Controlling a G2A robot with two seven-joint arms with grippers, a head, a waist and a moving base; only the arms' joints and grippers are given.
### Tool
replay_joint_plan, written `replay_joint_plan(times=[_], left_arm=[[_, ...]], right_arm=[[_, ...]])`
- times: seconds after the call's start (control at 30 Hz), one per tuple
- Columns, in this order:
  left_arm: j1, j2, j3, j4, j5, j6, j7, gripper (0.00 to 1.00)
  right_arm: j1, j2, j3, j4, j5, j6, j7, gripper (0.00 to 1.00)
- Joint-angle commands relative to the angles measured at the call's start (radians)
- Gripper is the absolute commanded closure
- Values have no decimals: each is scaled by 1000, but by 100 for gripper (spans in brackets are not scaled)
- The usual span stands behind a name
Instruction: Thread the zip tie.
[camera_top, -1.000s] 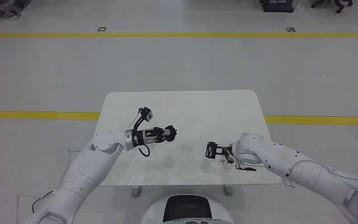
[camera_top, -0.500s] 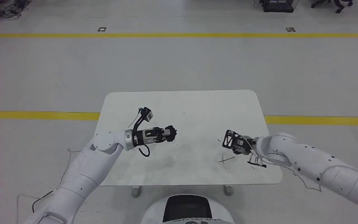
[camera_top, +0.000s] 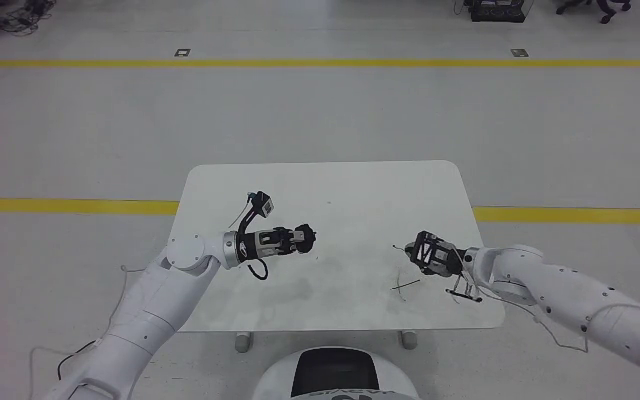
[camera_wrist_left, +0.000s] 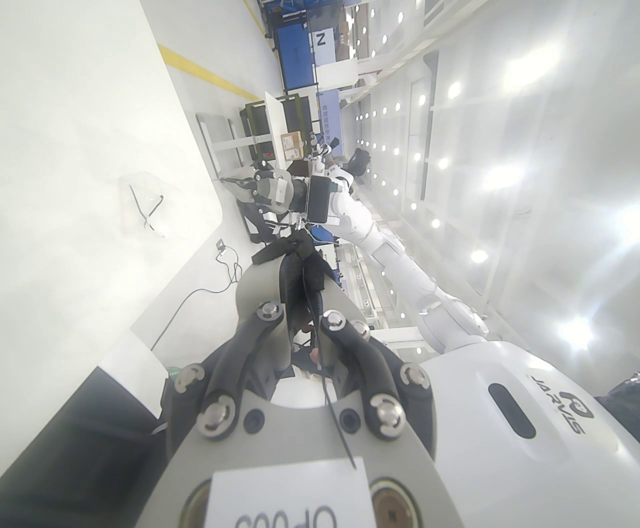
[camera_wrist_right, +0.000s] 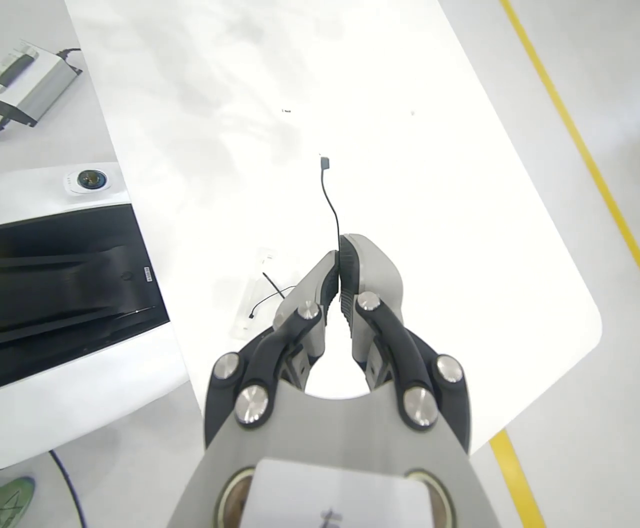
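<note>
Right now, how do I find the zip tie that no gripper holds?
Look at the white table, at the edge nearest the robot, by the right gripper. There the loose tie lies bent on a clear wrapper. Unlike the held tie pinched in that gripper, it rests flat and untouched.

The top view is bright and even; the white desk is nearly as pale as the floor. In the left wrist view ceiling lamps flare into streaks, milky haze covers the desk, and straight lines bend near the edges. In the right wrist view the desk glares white; the zip tie stands dark against it.
</note>
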Motion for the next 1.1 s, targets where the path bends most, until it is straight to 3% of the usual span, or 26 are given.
replay_joint_plan(times=[0.0, 0.1, 0.27, 0.43, 0.83, 0.93, 1.03, 1.07], left_arm=[[0, 0, 0, 0, 0, 0, 0, 100], [0, 0, 0, 0, 0, 0, 0, 100], [0, 0, 0, 0, 0, 0, 0, 100], [0, 0, 0, 0, 0, 0, 0, 100], [0, 0, 0, 0, 0, 0, 0, 100], [16, -3, 2, -22, -2, 0, 81, 100], [69, -8, -8, -102, 1, 0, 198, 100], [100, -9, -16, -140, 32, 0, 257, 100]], right_arm=[[-13, -3, 11, 1, 23, 11, -54, 100], [-36, -6, 39, 3, 28, 29, -170, 100], [-94, 4, 88, 1, 52, -1, -468, 100], [-145, -1, 96, -24, 90, -2, -652, 100], [-146, -7, 82, -47, 91, 3, -668, 100], [-176, -16, 99, -36, 116, 42, -719, 100], [-226, -34, 111, -19, 140, 91, -856, 100], [-248, -46, 111, -14, 151, 103, -903, 100]])
